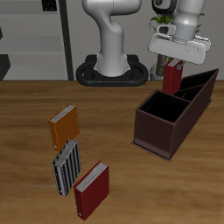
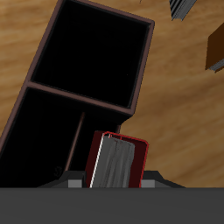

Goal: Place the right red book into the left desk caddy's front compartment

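Arm: white Franka, base at the table's back, upper links rising out of the exterior view; wrist pointing straight down over the caddy's far end.

Claw (image 1: 172, 63): clenched on the red book (image 1: 171, 79), gripping its upper end. Book hangs upright directly beneath the fingers, its lower end at about the level of the caddy's (image 1: 157, 133) far rim. Wrist view shows the book (image 2: 119, 161) end-on, pale page block inside a red cover, poised over the edge of the taller slanted section; the square compartment (image 2: 92, 57) lies beyond it, black inside and unoccupied.

Surface: brown wood-grain table (image 1: 26, 114). Nearest the front edge, a maroon book (image 1: 91, 191) standing at about 7 o'clock from the caddy. Behind it, a striped grey book (image 1: 66, 165), then an orange book (image 1: 64, 126), all three upright in a loose line. Caddy farther back, dark maroon-brown, set diagonally.

Room: grey shelving (image 1: 35, 35) behind the table; a green plant (image 1: 161, 17) behind the arm, partly hidden.
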